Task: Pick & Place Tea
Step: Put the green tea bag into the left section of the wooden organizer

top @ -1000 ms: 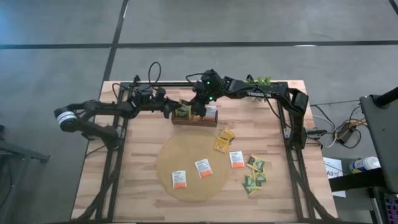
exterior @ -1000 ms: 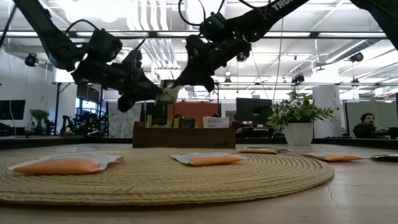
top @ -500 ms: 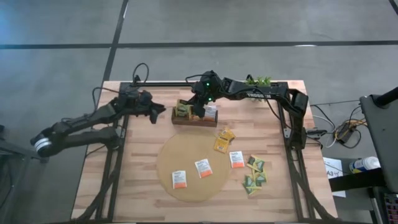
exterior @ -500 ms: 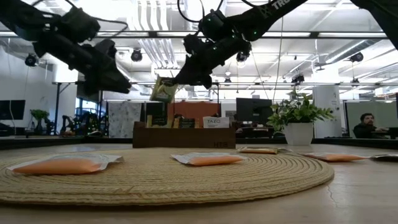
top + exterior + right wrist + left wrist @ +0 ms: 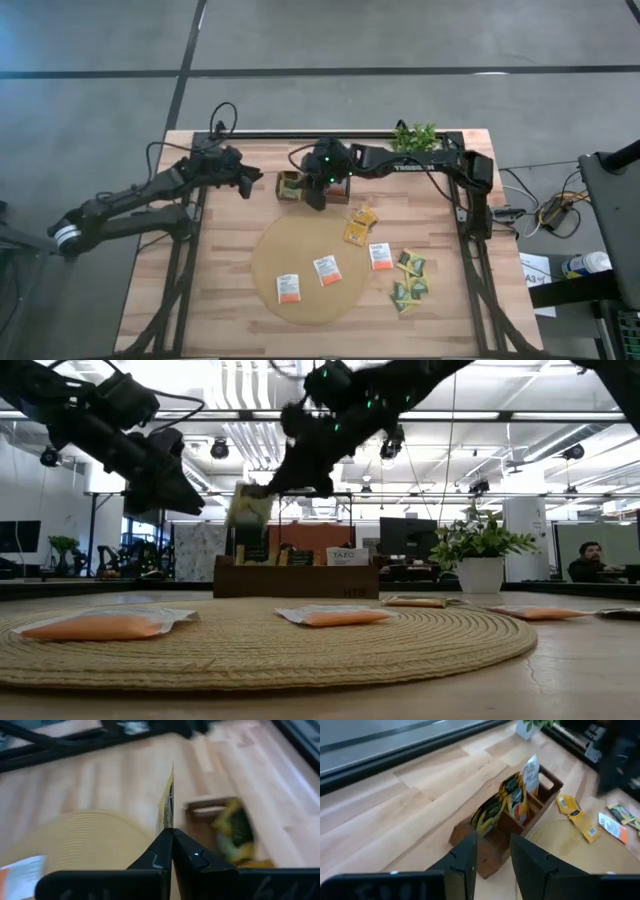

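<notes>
My right gripper (image 5: 171, 834) is shut on a yellow tea sachet (image 5: 248, 510), held in the air above the left end of the dark brown tray (image 5: 461, 831). In the high view the sachet (image 5: 290, 185) shows just left of my right gripper (image 5: 310, 190). The tray holds several upright sachets (image 5: 515, 802). My left gripper (image 5: 492, 855) is open and holds nothing, up in the air left of the tray (image 5: 250, 180). More sachets lie flat on the round tan mat (image 5: 310, 300) and to its right. My right gripper pinches the sachet's upper edge (image 5: 170, 822) between its two fingertips. The fingers slant down from the table's right side. The sachet hangs below the fingertips (image 5: 268, 487), a little tilted, clear of the tray and the table.
Two white-and-orange sachets (image 5: 327, 270) lie on the mat, a third just right of it. Yellow ones (image 5: 358, 225) and green ones (image 5: 408, 280) lie on the wood to its right. A small green plant (image 5: 415, 135) stands at the far edge. The arms' dark frame runs along both table sides.
My left gripper has let go of the yellow sachet and drawn back up and toward the table's left edge, and is still moving. My right gripper, still shut on the sachet, has carried it a little toward the table's near-left, clear of the tray.
</notes>
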